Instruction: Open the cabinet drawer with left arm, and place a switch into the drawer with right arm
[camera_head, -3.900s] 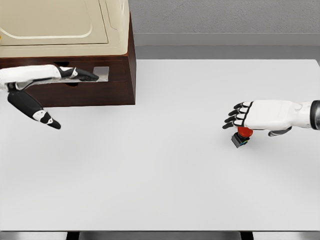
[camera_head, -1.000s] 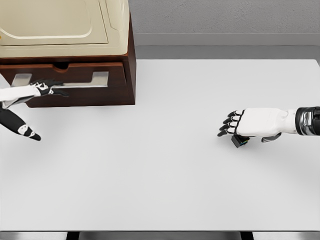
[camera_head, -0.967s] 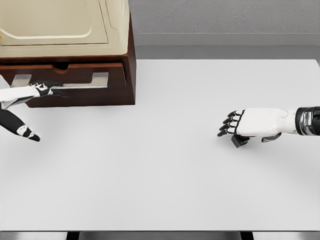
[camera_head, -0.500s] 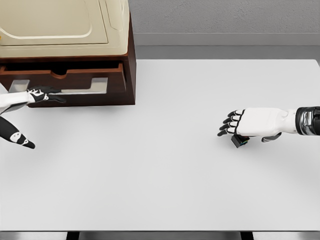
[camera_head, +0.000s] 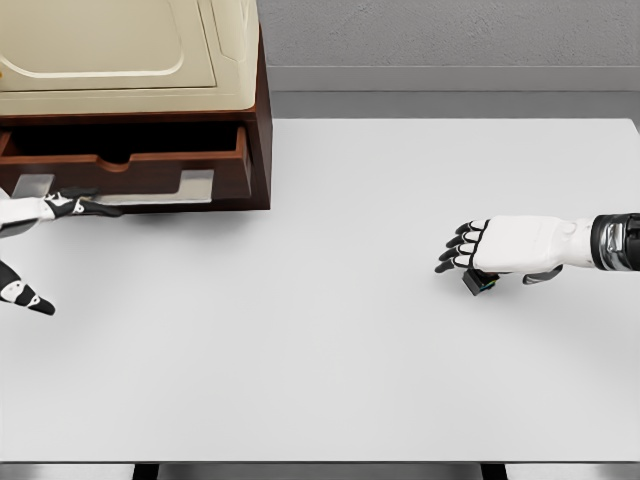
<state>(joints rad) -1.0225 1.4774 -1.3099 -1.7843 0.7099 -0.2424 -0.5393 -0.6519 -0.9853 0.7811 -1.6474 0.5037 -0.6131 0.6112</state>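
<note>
A: What's hidden or cut off?
B: The small dark switch block (camera_head: 480, 283) is mostly covered by the white right hand (camera_head: 500, 246); only a dark corner with a green-blue edge pokes out under the palm. The left hand (camera_head: 45, 207) is cut by the picture's left edge, and its arm is barely in view. A separate black-tipped finger shows lower down at that edge.

A: Right hand state?
B: Palm down over the switch, black fingertips (camera_head: 452, 253) stretched out flat and slightly fanned, pointing away from the wrist. Can't tell whether it really grips the switch or just rests on it; the thumb is tucked below, by the block.

A: Left hand?
B: Fingers reach along the flat grey metal handle (camera_head: 150, 190) of the dark brown wooden drawer (camera_head: 130, 165), touching it. The curl is too small to read. The drawer is partly pulled out from the brown cabinet (camera_head: 262, 120), with a cream appliance (camera_head: 120, 50) above.

A: Where's the switch?
B: On the white tabletop (camera_head: 330, 330), directly beneath the right hand, well apart from the drawer.
</note>
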